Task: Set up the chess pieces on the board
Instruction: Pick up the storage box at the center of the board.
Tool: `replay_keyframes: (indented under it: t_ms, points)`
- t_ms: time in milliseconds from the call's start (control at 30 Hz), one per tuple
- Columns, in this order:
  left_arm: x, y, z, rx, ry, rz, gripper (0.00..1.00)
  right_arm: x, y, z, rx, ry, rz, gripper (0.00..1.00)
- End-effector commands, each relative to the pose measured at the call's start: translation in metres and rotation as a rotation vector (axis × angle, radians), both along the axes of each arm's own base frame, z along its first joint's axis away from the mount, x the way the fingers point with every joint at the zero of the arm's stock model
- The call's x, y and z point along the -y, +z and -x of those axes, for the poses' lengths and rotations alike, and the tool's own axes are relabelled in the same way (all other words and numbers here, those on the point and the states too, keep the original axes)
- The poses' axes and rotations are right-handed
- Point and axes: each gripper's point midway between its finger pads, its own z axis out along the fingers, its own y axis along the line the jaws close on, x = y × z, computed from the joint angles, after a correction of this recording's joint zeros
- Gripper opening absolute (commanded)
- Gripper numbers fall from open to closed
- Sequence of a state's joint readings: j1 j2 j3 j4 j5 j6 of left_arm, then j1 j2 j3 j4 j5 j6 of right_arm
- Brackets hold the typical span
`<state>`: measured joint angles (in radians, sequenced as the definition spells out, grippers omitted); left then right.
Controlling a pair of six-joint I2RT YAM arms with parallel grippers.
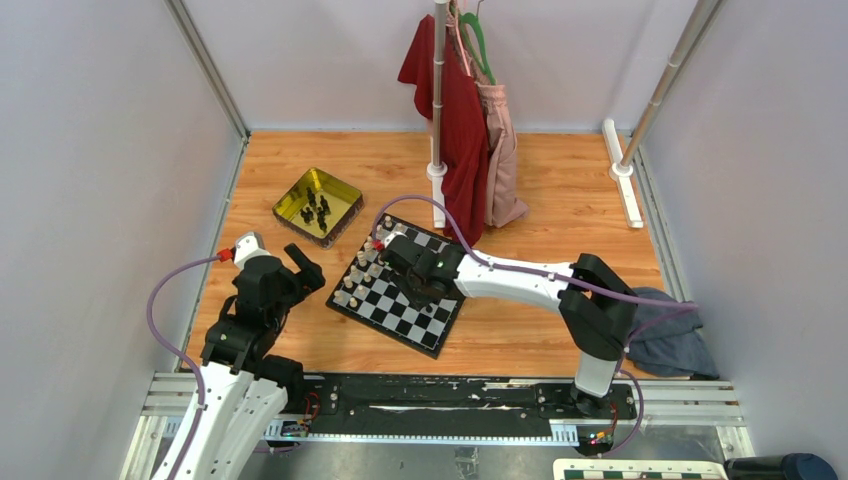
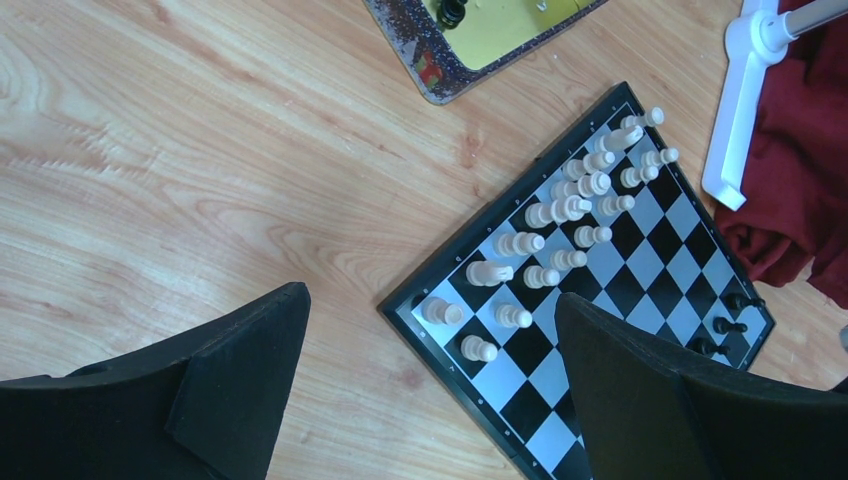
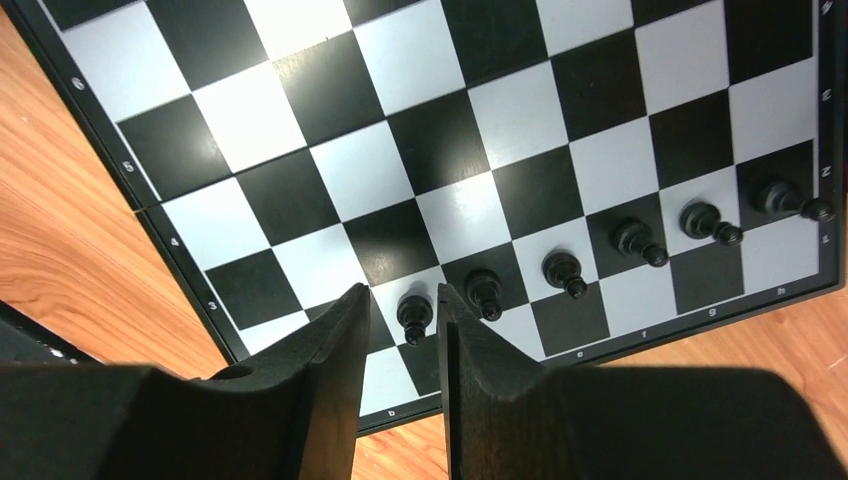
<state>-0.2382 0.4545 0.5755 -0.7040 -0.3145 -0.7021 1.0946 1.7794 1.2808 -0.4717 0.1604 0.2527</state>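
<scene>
- Six black pieces (image 3: 565,272) stand upright in a row along one rank of the board (image 3: 330,90), one to a square.
- The rank behind them, next to the rim, is bare where it shows.
- The right tool (image 3: 402,292) hangs low over the end of that row. Its jaws are apart, and the end piece (image 3: 415,315) stands between the fingertips. That piece rests on its own square and does not look gripped.
- The left tool (image 2: 430,296) hovers over the bench (image 2: 150,150) beside the board, with its jaws wide apart and nothing in them.
- White pieces (image 2: 560,210) fill two ranks on the opposite side of the board.
- More black figures lie in the gold tin (image 1: 296,196) on the bench, near the board's far corner.
- Step in hand, by my reading: letting go of the sixth piece of the black front rank.
- Next, I judge, the right tool should rise straight up with its jaws kept apart, so it does not tip the piece or its neighbour. It can then go to the tin for another, which calls for a fine, centred pinch on so small a figure.
</scene>
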Motion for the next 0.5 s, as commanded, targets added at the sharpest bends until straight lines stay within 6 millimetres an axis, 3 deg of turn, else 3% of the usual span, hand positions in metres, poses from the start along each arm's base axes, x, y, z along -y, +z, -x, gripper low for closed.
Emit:
replay_keyframes:
  t_ms: [0,233,467]
  points:
    - [-0.001,0.000,-0.001,0.008,0.005,-0.008,1.00,-0.006,0.027,0.000,0.038,0.034,-0.014,0.36]
    - [-0.005,0.002,-0.008,0.007,0.065,0.012,1.00,-0.013,0.045,-0.008,0.079,0.046,-0.032,0.36]
    - [0.000,0.004,-0.037,-0.053,0.116,0.025,1.00,-0.016,0.058,-0.019,0.111,0.061,-0.040,0.36]
